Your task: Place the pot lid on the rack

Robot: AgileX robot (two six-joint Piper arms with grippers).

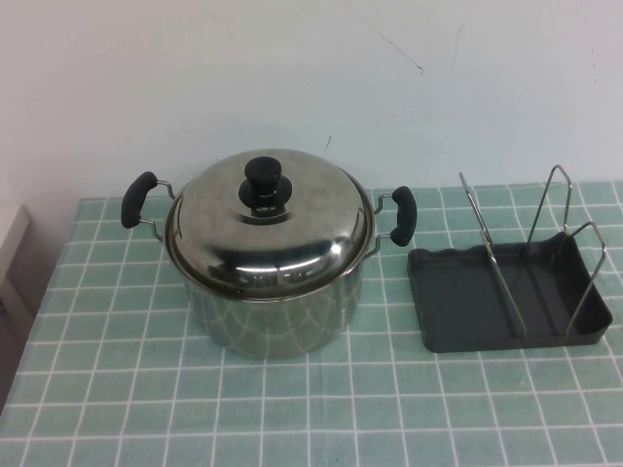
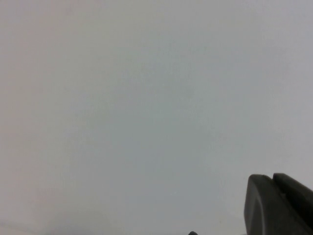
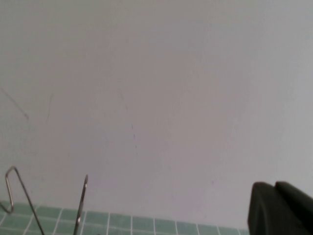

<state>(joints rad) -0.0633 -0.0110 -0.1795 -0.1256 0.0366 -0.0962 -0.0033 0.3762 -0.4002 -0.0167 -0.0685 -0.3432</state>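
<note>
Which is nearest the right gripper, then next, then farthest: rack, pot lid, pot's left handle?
Right gripper and left gripper are outside the high view; the right wrist camera sees wires of the rack, so likely:
1. rack, right side.
2. pot lid, centre.
3. pot's left handle, far left.

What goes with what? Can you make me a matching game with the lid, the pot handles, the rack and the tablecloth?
Things:
1. lid
2. pot handles
3. rack
4. tablecloth

Descriptions:
A. green with white squares
B. black, sticking out at each side
C. dark grey tray with wire loops, right of the pot
D. shiny, sitting on the pot

Pairs: 1-D, 2-B, 3-C, 4-A

Only a dark corner of the left gripper and right gripper shows in the wrist views.
</note>
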